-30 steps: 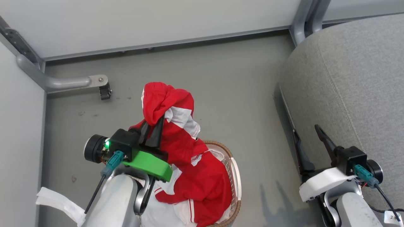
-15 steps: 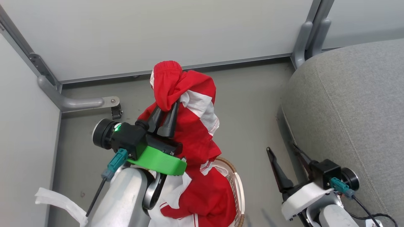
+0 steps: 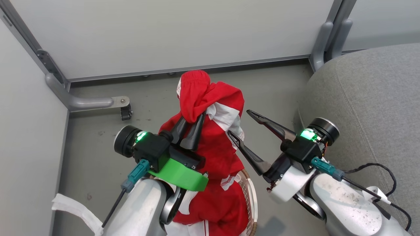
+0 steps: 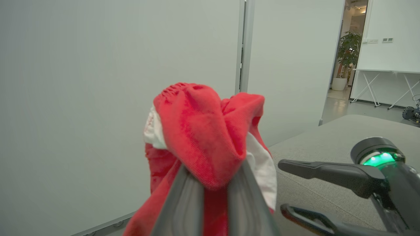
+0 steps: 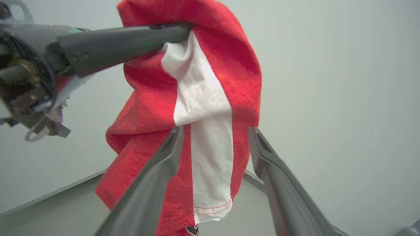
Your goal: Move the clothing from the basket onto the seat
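Right fingers [image 3: 269,124] came beside the clothing [image 3: 210,98], spread; left fingers [image 3: 195,132] pinch it; right wrist view shows its hem [image 5: 211,209]

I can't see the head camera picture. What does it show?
The left gripper pinches red-and-white clothing between its fingers, holding it up over the basket. The right gripper, fingers wide open, points at the hanging cloth. A grey seat is on the right.

No readable text, print on clothing [image 3: 215,150] patch too blurred
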